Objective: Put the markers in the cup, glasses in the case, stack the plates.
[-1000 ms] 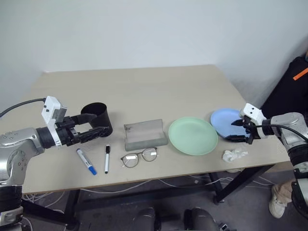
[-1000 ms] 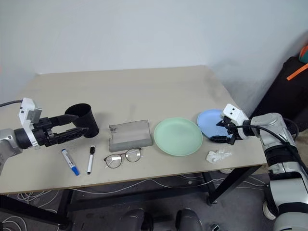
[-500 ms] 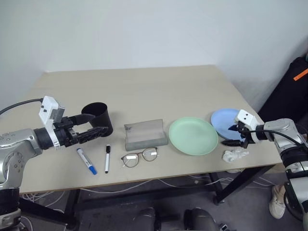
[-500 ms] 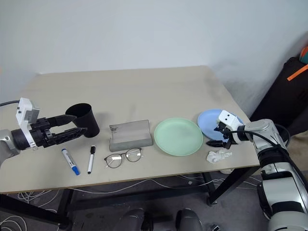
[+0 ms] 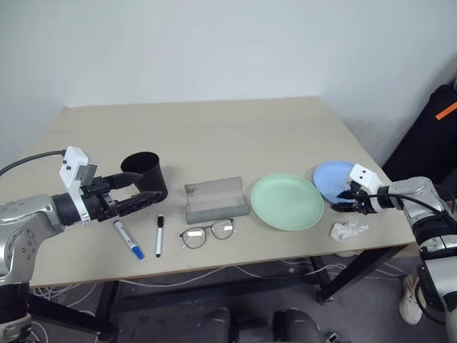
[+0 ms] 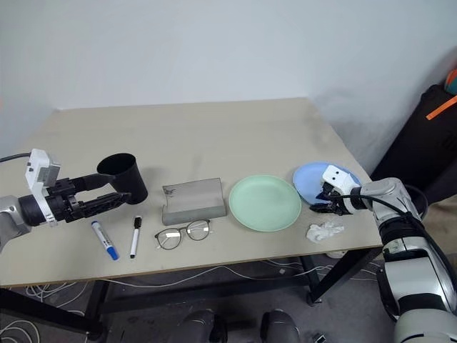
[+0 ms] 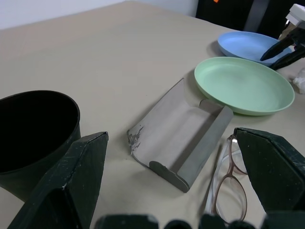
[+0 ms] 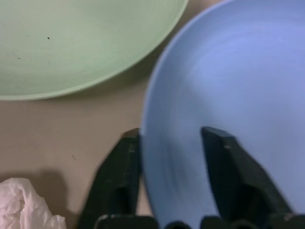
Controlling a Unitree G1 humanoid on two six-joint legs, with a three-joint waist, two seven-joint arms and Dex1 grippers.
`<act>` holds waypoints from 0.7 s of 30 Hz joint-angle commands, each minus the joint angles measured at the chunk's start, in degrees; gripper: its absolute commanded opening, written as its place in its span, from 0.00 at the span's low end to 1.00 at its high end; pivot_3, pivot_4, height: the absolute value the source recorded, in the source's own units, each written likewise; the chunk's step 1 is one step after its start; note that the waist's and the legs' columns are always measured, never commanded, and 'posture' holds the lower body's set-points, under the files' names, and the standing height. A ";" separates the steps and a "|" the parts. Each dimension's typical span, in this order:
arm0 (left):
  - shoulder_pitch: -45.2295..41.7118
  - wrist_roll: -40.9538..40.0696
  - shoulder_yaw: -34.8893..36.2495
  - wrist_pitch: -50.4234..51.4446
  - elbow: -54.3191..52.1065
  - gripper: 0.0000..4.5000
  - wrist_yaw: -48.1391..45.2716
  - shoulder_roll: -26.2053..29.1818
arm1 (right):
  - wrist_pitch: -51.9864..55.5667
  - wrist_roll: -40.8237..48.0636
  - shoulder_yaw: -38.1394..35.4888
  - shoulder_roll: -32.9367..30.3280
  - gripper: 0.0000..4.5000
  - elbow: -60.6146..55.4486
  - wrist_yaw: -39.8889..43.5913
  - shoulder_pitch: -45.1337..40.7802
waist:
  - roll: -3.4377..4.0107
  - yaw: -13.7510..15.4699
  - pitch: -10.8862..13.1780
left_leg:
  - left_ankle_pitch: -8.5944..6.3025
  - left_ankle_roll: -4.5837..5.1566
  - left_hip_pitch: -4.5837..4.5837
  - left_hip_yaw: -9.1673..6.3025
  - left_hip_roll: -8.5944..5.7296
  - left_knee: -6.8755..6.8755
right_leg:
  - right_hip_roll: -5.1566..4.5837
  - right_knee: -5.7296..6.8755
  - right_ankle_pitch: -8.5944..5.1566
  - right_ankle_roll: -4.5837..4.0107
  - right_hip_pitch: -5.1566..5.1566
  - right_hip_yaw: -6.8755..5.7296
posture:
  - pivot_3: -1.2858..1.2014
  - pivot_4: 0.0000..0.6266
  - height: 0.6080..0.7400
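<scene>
The right gripper (image 8: 169, 143) straddles the near rim of the light blue plate (image 5: 330, 180): in the right wrist view one black finger (image 8: 119, 176) sits outside and under the rim on the table side, the other (image 8: 228, 171) lies over the plate's inner surface. The fingers are still apart, with a gap between the inner one and the rim, so I judge it not yet a clamp on the plate's edge.

What the stacking move turns on is that the pale green plate (image 5: 286, 201) lies just to the left of the blue one, rims near but apart, with bare table (image 5: 214, 136) showing between them. The blue plate would have to lift and travel left to land on it. The right arm is plainly the nearer one. A crumpled white tissue (image 5: 348, 229) lies just beside the gripper on its near side.

At the far left of the scene the left gripper (image 5: 139, 193) has its fingers spread wide and holds nothing. It points right, close by the black cup (image 5: 146, 175), which stands outside the fingers, beyond one of them. The blue-capped marker (image 5: 128, 239) and black-capped marker (image 5: 158, 235) lie near the table's front edge just below it, long axes running near-to-far. The glasses (image 5: 206, 233) lie in front of the open grey case (image 5: 214, 199)
</scene>
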 commanded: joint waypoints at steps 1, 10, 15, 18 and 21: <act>-0.37 -0.73 1.89 -0.67 -1.64 1.00 0.16 0.18 | -0.92 -0.53 -0.59 -0.68 0.17 0.02 -0.43 -2.31 | 0.00 0.00 0.00 | 0.00 0.00 0.00 0.00 0.00 0.01 | 0.00 0.00 0.00 0.00 0.00 0.00 | 0.52 0.00 0.71; -0.98 -0.45 1.49 -1.02 -0.99 1.00 0.20 0.10 | -2.86 -1.75 -1.11 -1.30 0.01 3.71 -3.45 -5.03 | 0.06 0.02 0.03 | 0.00 0.00 -0.01 0.29 0.52 0.21 | 0.01 -0.08 0.00 0.00 0.08 -0.38 | 0.52 0.00 0.71; -1.49 -0.23 1.07 -1.30 -0.44 1.00 0.18 -0.01 | -4.52 -1.64 -1.29 -1.51 0.01 3.98 -3.09 -7.46 | 0.24 0.00 0.06 | 0.00 0.00 -0.19 0.42 0.65 0.13 | 0.03 0.05 0.00 -0.01 -0.09 -0.27 | 0.52 0.00 0.71; -1.60 -0.11 0.98 -1.45 -0.24 1.00 0.13 -0.06 | -5.46 -1.10 -1.09 -1.28 0.01 1.73 -1.38 -7.94 | 0.10 -0.01 0.04 | 0.00 0.00 -0.13 0.90 0.72 -0.12 | 0.03 1.05 -0.01 -0.02 -0.36 0.21 | 0.52 0.00 0.71; -1.67 -0.03 0.96 -1.58 -0.04 1.00 0.05 -0.08 | -7.23 -0.79 -0.38 -0.95 0.01 -2.70 1.20 -7.90 | 0.20 0.00 0.10 | 0.04 -0.10 0.13 1.91 0.73 -0.12 | -0.08 1.76 -0.47 -0.61 -1.05 1.07 | 0.52 0.00 0.71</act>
